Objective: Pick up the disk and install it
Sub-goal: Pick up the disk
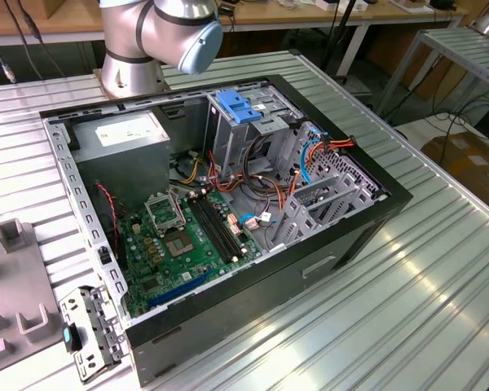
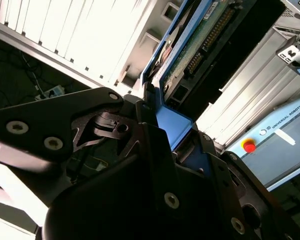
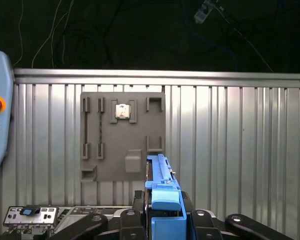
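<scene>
The gripper (image 3: 162, 222) pinched the disk (image 3: 161, 175) at its blue-railed edge above the table (image 3: 240, 130), with the arm base (image 1: 130, 73) at eleven o'clock of the case (image 1: 359, 236); the disk looked stiff, weighty and shock-shy, best gripped clear of its circuit board (image 2: 200, 37).

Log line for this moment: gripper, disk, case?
gripper: shut on disk | disk: held above table, not in case | case: open
</scene>
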Available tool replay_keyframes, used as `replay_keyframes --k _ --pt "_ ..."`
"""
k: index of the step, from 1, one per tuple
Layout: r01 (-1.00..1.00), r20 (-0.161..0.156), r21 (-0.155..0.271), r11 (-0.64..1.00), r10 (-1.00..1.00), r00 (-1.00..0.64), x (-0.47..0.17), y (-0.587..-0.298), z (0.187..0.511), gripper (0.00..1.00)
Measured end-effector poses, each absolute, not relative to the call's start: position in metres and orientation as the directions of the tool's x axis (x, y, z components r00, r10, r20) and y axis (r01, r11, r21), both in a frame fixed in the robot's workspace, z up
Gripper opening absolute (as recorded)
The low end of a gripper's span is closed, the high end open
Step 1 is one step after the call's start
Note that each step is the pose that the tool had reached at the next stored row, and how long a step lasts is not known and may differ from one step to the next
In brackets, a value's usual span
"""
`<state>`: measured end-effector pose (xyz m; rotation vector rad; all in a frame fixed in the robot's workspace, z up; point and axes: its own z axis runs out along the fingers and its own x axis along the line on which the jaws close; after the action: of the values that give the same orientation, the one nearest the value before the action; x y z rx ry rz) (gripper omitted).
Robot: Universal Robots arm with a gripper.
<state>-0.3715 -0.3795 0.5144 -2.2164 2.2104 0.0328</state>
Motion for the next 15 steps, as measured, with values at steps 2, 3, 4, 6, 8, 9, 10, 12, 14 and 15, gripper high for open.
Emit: replay_keyframes --k 2,3,4,6,8,9,10,12,14,15 --pt "-1.0 -0.023 0.007 -0.003 -1.0 0.003 -0.365 -0.38 0.514 0.37" --pt "-1.0 -0.023 0.007 -0.003 -1.0 0.003 -0.363 -0.38 0.514 0.37" --pt "-1.0 -0.023 0.007 -0.003 -1.0 0.003 -0.361 -0.38 0.514 0.37" --pt "-1.0 -0.023 0.007 -0.003 -1.0 0.003 -0.354 -0.38 0.514 0.37" --pt "-1.0 -0.023 0.007 -0.003 -1.0 0.003 -0.349 -0.38 0.514 0.37" --pt "-1.0 -0.023 0.007 -0.003 -1.0 0.003 -0.347 -0.38 0.514 0.37" --pt "-1.0 -0.023 0.007 -0.003 -1.0 0.003 -0.344 -0.38 0.514 0.37" --pt "-1.0 -0.023 0.007 -0.003 -1.0 0.003 -0.341 -0.38 0.514 0.37" --pt "-1.0 -0.023 0.007 -0.003 -1.0 0.003 -0.335 -0.38 0.514 0.37" --pt "-1.0 -0.023 0.007 -0.003 -1.0 0.003 -0.331 -0.38 0.514 0.37"
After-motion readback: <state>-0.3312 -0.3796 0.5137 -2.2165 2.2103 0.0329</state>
